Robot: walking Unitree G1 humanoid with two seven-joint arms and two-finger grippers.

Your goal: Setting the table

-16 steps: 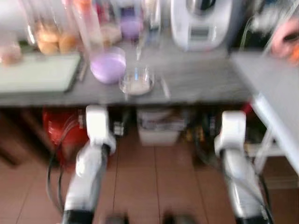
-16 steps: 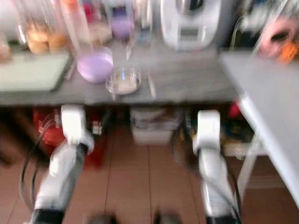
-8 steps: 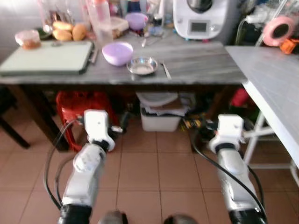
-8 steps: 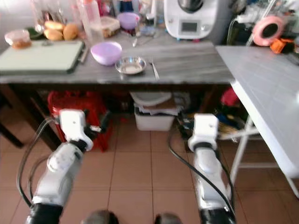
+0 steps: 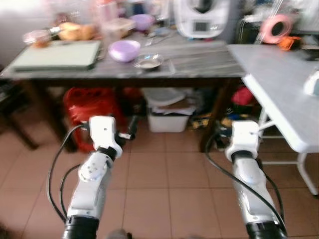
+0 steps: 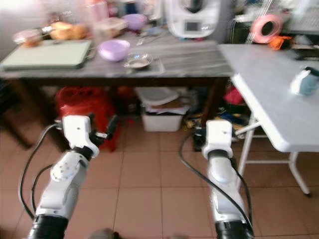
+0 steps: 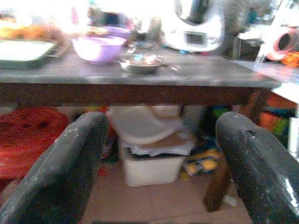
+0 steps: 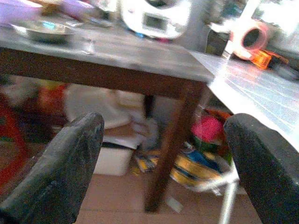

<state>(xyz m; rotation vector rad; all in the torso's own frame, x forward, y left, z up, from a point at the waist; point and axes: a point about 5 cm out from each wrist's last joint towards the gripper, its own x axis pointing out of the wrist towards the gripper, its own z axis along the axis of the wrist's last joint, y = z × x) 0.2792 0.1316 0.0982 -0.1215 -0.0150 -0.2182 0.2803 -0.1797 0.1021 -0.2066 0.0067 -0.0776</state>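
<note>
The whole scene sits farther off and higher in the head views than half a second ago, and more of the tiled floor (image 5: 164, 184) shows beneath the arms, so the camera has drawn back and swung toward the robot's right; the things on the tables lie as they did. The dark-topped table (image 5: 199, 64) stands ahead, and the white table (image 6: 269, 89) on the right now shows much more of its top, with a pale blue object (image 6: 303, 82) on it that was out of frame before. Under the dark table are a red stool (image 5: 92, 107) and a white bin (image 5: 167, 119). At the back stands a white kitchen machine (image 5: 199, 20); a green cutting board (image 5: 57, 55) lies at the left end. The purple bowl (image 5: 124, 50) sits just beside the small metal bowl (image 5: 147, 61), both near the table's front edge. The left gripper (image 7: 159, 158) and the right gripper (image 8: 163, 158) are held low before the table, each with fingers spread wide apart and holding nothing, as before
</note>
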